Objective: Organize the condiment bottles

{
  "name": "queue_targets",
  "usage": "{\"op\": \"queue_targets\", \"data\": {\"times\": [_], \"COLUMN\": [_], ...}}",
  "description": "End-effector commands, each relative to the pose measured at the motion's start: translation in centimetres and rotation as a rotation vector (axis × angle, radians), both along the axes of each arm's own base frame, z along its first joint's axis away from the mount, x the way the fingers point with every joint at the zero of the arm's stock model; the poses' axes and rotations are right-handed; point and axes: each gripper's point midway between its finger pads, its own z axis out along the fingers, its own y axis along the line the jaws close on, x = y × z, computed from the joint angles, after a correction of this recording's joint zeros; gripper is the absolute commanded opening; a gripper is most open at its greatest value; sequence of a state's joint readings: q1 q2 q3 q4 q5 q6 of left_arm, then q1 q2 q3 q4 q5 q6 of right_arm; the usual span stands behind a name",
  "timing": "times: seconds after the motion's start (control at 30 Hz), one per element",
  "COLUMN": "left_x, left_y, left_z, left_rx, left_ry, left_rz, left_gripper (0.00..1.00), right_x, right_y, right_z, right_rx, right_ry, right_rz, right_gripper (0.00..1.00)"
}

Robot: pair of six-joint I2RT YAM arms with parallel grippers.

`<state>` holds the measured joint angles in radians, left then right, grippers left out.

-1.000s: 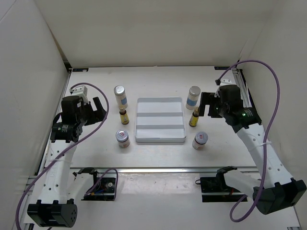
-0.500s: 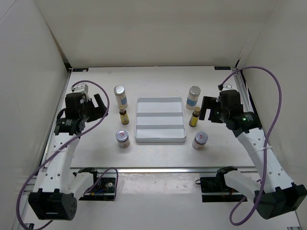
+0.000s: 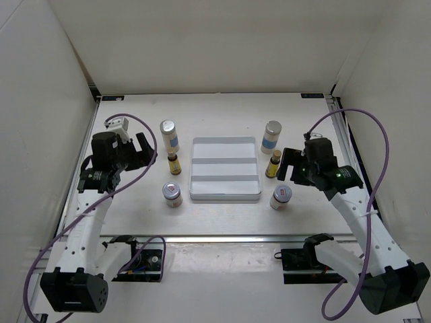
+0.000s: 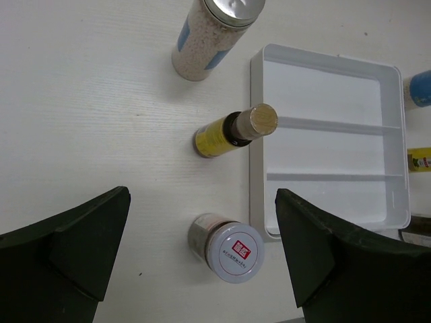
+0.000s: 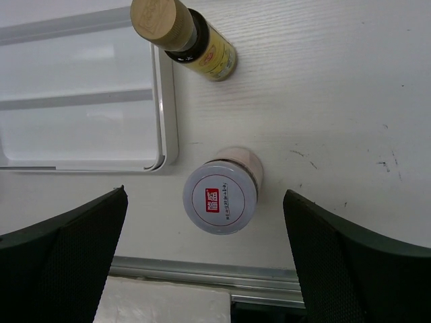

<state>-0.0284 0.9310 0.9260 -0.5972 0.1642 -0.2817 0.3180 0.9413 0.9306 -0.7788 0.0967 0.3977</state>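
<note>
Six condiment bottles stand either side of a white three-slot tray [image 3: 225, 151]. On its left are a tall white bottle [image 3: 168, 134], a slim yellow bottle [image 3: 174, 163] and a squat jar [image 3: 172, 194]. On its right are a tall white bottle [image 3: 271, 136], a slim yellow bottle [image 3: 273, 163] and a squat jar [image 3: 281, 196]. My left gripper [image 3: 139, 152] is open and empty, left of the slim bottle [image 4: 232, 131] and above the jar [image 4: 229, 245]. My right gripper [image 3: 289, 165] is open and empty, above the right jar [image 5: 222, 195] and beside the slim bottle [image 5: 188, 37].
The tray [image 4: 323, 87] has empty slots; its right corner shows in the right wrist view [image 5: 81, 134]. White walls enclose the table on the left, back and right. A metal rail [image 5: 202, 272] runs along the near edge in front of the right jar.
My right gripper has moved toward the near edge, from beside the tall white bottle to above the right jar. My left gripper has shifted slightly toward the bottles.
</note>
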Motion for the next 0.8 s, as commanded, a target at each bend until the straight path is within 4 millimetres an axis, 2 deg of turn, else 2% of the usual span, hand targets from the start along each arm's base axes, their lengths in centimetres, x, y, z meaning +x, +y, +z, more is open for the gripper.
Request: {"op": "queue_targets", "data": {"times": [0.0,0.3,0.33,0.4,0.53,0.6,0.63,0.77], "left_x": [0.1,0.7,1.0,0.9,1.0,1.4,1.4,1.5], "left_y": [-0.9,-0.4,-0.5,-0.5,0.0,0.0,0.3,0.2], "left_z": [-0.2,-0.9,-0.6,-1.5,-1.6,-1.6,-2.4,-3.0], "left_rx": [-0.015,0.01,0.01,0.002,-0.013,-0.002,0.016,0.015], "left_ry": [-0.002,0.022,0.005,0.008,0.002,0.016,0.057,0.108], "left_rz": [-0.054,-0.039,-0.039,-0.034,0.019,0.013,0.02,0.014], "left_gripper": [1.0,1.0,1.0,1.0,1.0,1.0,1.0,1.0], "right_x": [-0.1,0.1,0.1,-0.2,-0.4,-0.4,-0.7,-0.8], "right_y": [0.2,0.1,0.4,0.6,1.1,1.1,1.2,1.2], "right_z": [0.0,-1.2,-1.2,-1.5,-2.7,-2.6,-3.1,-4.2], "right_rx": [0.009,-0.038,-0.038,-0.034,-0.054,-0.076,-0.085,-0.106], "right_ry": [-0.013,0.015,0.015,0.025,0.063,0.053,0.06,0.1], "right_rz": [-0.004,0.004,0.015,0.016,0.025,0.018,0.017,0.015], "right_gripper": [0.99,0.99,0.99,0.99,0.99,0.98,0.98,0.98]}}
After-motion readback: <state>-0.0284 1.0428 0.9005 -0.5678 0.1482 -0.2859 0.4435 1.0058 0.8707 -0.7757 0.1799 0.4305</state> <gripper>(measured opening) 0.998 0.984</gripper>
